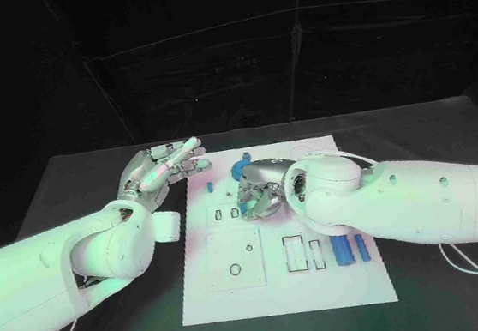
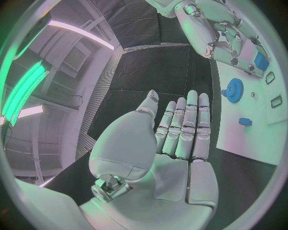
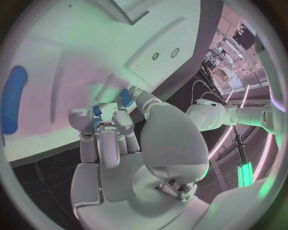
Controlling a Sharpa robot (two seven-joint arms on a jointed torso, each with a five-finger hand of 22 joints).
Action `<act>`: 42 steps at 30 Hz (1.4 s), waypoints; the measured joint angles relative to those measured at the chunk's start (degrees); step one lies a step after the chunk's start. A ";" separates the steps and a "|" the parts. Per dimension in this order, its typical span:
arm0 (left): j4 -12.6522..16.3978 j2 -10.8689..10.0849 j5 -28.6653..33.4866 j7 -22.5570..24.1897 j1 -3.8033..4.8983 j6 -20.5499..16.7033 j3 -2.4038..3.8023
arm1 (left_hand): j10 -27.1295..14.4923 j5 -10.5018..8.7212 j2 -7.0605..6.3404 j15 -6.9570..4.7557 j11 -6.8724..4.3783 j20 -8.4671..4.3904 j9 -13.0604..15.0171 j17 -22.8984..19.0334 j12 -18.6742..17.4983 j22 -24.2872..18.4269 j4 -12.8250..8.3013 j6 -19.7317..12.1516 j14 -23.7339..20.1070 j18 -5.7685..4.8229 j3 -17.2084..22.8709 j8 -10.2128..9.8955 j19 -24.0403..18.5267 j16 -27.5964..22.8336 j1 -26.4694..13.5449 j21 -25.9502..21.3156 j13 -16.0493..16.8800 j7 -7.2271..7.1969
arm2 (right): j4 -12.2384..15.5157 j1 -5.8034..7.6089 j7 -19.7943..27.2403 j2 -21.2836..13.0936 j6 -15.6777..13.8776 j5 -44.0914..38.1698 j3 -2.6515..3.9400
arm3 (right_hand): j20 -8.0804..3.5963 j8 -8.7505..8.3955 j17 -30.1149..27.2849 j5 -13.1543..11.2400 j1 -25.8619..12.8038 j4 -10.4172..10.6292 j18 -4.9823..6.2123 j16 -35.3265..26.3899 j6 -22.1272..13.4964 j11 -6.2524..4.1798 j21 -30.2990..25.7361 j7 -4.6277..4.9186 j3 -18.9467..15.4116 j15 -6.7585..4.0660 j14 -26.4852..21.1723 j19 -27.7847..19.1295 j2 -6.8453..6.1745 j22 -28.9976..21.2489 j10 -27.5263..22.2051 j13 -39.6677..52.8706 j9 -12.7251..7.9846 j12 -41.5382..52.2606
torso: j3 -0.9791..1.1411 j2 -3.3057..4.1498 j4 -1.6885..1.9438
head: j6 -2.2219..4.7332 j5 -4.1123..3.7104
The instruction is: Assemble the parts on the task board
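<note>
Here the right hand [image 3: 111, 139] pinches a small blue part [image 3: 96, 117]; the left hand [image 2: 180, 129] lies flat, empty.

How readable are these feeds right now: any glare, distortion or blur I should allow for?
Head view: green-tinted light on both arms; the white task board reads clearly against the black table. Left wrist view: fisheye bends the board's edge, bright ceiling strips glare, and the round blue part is sharp. Right wrist view: the close board looks soft, with a blurred blue part at the rim.
</note>
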 measured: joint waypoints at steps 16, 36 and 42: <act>0.00 0.00 0.01 -0.11 0.00 0.06 0.00 | 0.00 0.00 0.00 0.00 0.00 0.00 0.00 -0.01 0.00 -0.05 0.00 0.21 0.00 0.00 0.00 0.00 0.00 0.00 0.00 -0.22 0.00 0.21 | 0.12 -0.13 -0.33 0.00 -0.89 -0.18 -0.09 | 0.21 -0.83 0.00 -0.55 -1.06 0.91 0.00 -0.29 -1.87 0.40 -0.46 0.40 -2.64 0.40 0.01 -0.21 -1.06 -0.73 -0.81 -1.42 -0.30 -1.15 | 0.00 0.02 -0.01 | -0.25 0.06; -0.46 -0.03 -0.07 -0.30 0.00 0.27 0.00 | 1.69 0.00 0.01 -0.58 -0.33 -0.31 0.10 0.41 -0.22 -0.11 -0.40 1.41 1.68 0.00 0.07 0.00 1.13 0.00 -0.01 -0.22 0.07 -0.34 | 2.72 -0.40 1.01 -2.56 -7.46 -0.78 -0.22 | 0.83 -1.49 -0.01 -0.09 -1.34 4.71 0.00 -1.12 -5.27 0.71 -1.52 0.85 -15.19 0.81 0.01 -0.83 -2.11 -2.01 -1.53 -1.74 -0.28 -1.67 | 0.05 -0.03 -0.01 | -0.30 0.20; -1.22 -0.08 -1.57 -1.17 0.00 0.51 0.00 | 5.98 0.00 0.77 -2.61 -1.87 -2.42 0.12 2.96 -0.50 0.67 -0.43 3.41 8.31 0.00 0.04 0.00 6.17 1.80 -0.77 2.18 0.13 -1.54 | 4.10 -0.40 5.84 -5.12 -12.11 0.04 -0.20 | 1.02 -1.32 -0.01 -4.74 2.62 9.62 0.00 -1.12 -5.96 0.94 -1.52 1.21 -25.42 1.22 0.01 -0.61 -0.41 -1.96 -1.31 -0.64 -0.29 -0.65 | 0.07 -0.09 -0.06 | -0.08 0.24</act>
